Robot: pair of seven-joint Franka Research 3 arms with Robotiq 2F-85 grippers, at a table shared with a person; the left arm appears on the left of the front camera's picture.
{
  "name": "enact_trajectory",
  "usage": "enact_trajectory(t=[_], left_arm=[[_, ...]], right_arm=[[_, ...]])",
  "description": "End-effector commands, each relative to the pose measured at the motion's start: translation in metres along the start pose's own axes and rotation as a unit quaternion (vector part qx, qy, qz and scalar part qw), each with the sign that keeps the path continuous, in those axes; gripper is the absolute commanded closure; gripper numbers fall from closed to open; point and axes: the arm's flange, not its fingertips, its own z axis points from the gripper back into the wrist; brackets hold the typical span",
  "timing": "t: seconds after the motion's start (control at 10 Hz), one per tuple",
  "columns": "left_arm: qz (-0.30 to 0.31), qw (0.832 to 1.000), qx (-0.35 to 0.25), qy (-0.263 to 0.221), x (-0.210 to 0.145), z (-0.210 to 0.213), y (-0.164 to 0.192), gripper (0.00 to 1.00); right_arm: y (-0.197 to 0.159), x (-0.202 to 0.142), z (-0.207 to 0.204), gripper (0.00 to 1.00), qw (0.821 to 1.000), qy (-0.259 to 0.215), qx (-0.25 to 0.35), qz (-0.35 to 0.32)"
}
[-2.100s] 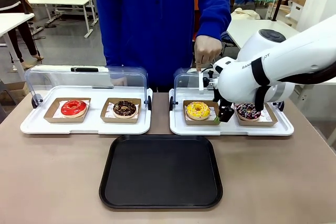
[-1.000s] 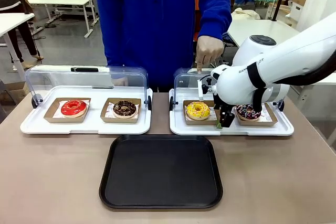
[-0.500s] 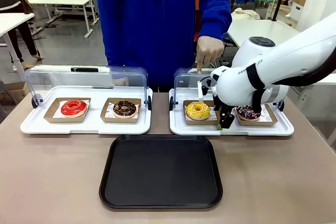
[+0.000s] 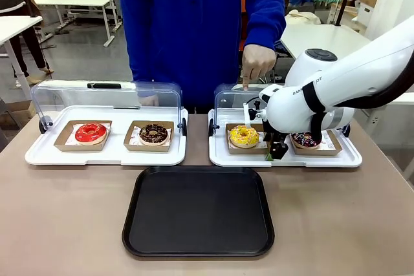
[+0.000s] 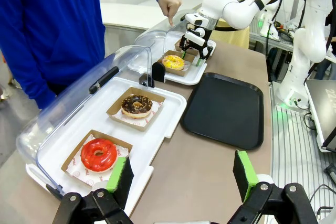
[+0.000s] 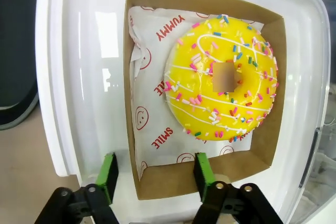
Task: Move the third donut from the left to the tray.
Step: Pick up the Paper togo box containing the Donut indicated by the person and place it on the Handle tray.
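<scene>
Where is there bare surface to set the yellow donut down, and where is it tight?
The black tray is bare. Bare tabletop flanks it left and right. It is tight on the right display tray: the yellow donut, the chocolate donut, the right gripper and the person's hand crowd there.

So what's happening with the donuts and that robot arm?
The right gripper straddles one wall of the yellow donut's cardboard holder, one finger inside and one outside, closing on it. The donut sits in its white display tray, whose clear lid a person's hand holds open. The black tray waits nearer the robot. The left gripper hangs open, farther off.
</scene>
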Motion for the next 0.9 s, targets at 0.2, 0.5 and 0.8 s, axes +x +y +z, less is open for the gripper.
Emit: enact_trajectory(t=[0.2,0.5,0.8], left_arm=[[-0.009,1.000,-0.003,-0.007,0.0017,0.0009,-0.0006,0.00],[-0.009,1.000,-0.003,-0.007,0.0017,0.0009,-0.0006,0.00],[-0.009,1.000,-0.003,-0.007,0.0017,0.0009,-0.0006,0.00]], right_arm=[[-0.0058,0.0070,-0.0009,1.00,1.000,0.007,-0.006,-0.004],[-0.0055,0.0076,-0.0009,1.00,1.000,0.015,0.001,-0.005],[-0.0060,0.0080,0.0017,1.00,1.000,0.023,0.000,-0.006]])
